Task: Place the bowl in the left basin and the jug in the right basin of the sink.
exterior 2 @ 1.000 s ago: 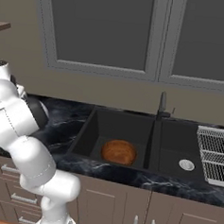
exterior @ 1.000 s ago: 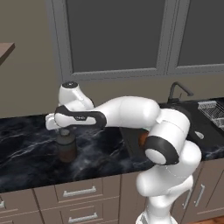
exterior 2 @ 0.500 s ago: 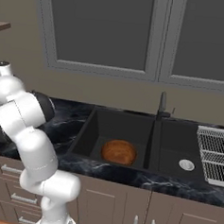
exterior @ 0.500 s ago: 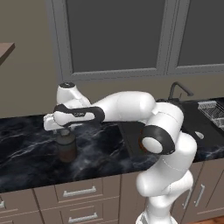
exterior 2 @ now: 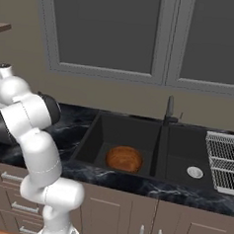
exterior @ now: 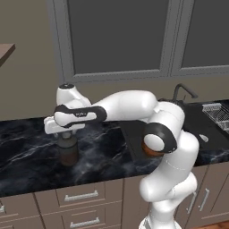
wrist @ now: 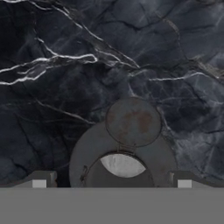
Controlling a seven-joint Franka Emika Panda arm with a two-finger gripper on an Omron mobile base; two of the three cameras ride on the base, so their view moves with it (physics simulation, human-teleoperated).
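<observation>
Right beneath the hand, the jug (wrist: 124,151) is standing upright on the black marble counter (wrist: 57,65), seen from directly above with its round cap near the middle of the hand view. The gripper (wrist: 111,181) is hanging over it with its two fingertips (wrist: 41,180) set wide apart, one on each side of the jug and not touching it, so the claw is holding nothing. From the left base view, the arm is reaching out to the left, and the gripper (exterior: 66,136) is sitting just above the jug (exterior: 68,150), left of the sink (exterior: 134,134). Farther along the counter, the bowl (exterior 2: 124,158) is lying in the left basin (exterior 2: 95,139), while the right basin (exterior 2: 183,151) is showing its silver drain (exterior 2: 195,172).
</observation>
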